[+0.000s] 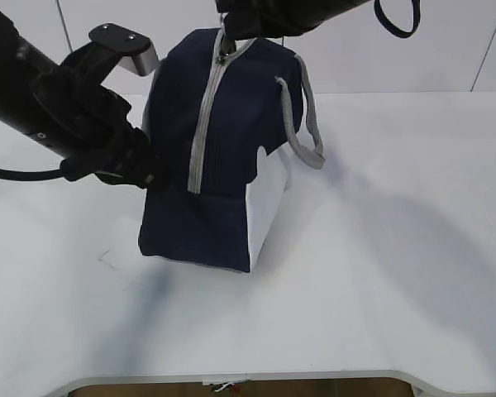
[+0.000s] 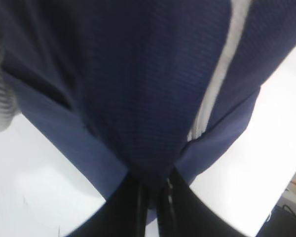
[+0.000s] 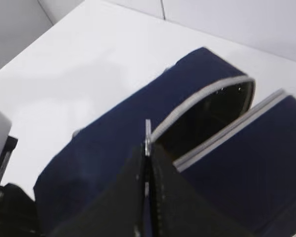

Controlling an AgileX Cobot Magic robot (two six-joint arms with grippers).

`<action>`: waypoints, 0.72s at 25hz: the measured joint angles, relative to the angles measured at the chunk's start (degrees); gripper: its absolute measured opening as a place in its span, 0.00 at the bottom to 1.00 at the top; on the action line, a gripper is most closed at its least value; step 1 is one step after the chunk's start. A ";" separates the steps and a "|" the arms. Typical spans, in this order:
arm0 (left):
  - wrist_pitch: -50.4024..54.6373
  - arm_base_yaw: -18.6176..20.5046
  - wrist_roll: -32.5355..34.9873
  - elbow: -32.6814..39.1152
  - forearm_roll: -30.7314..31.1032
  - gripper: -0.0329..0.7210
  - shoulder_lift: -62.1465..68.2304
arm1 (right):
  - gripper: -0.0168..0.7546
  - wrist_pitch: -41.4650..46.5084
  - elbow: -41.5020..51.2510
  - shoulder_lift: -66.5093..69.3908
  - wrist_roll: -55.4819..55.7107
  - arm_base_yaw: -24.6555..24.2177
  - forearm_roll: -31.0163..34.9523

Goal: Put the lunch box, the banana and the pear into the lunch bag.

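- The lunch bag (image 1: 223, 157) stands on the white desk (image 1: 380, 248), left of centre in the exterior view, with its grey zipper (image 1: 202, 124) running up the face toward the camera.
- The left gripper (image 2: 155, 195) is clamped on a fold of the bag's navy fabric at the bag's left side, jaws together on the cloth, bracing the bag.
- The right gripper (image 3: 147, 148) is closed on the metal zipper pull (image 3: 147, 136) at the top end of the bag.
- In the right wrist view the zipper is parted beyond the pull, and a dark opening (image 3: 207, 118) shows between the two grey tapes. Toward the camera in the exterior view, the zipper appears closed.
- The lunch box, the banana and the pear are not visible in any view; whether they are already inside cannot be determined.
- Step in hand, as judged: operating the zipper while the bag is held steady. Whether it is being opened or closed cannot be determined from these views.
- Next move calls for: travel of the pull along the zipper line, with the left grip held as counter-tension so the fabric does not bunch.
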 joint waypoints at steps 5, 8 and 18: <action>1.70 0.00 0.00 0.00 1.46 0.05 -0.09 | 0.04 -3.40 0.00 0.07 0.00 0.00 -1.94; 1.81 0.00 0.00 0.00 1.67 0.05 -0.22 | 0.04 -4.89 0.00 0.07 0.00 0.00 -3.49; 5.80 0.00 0.00 0.00 2.47 0.05 -2.88 | 0.04 -10.93 -0.09 3.25 -0.11 0.00 -6.56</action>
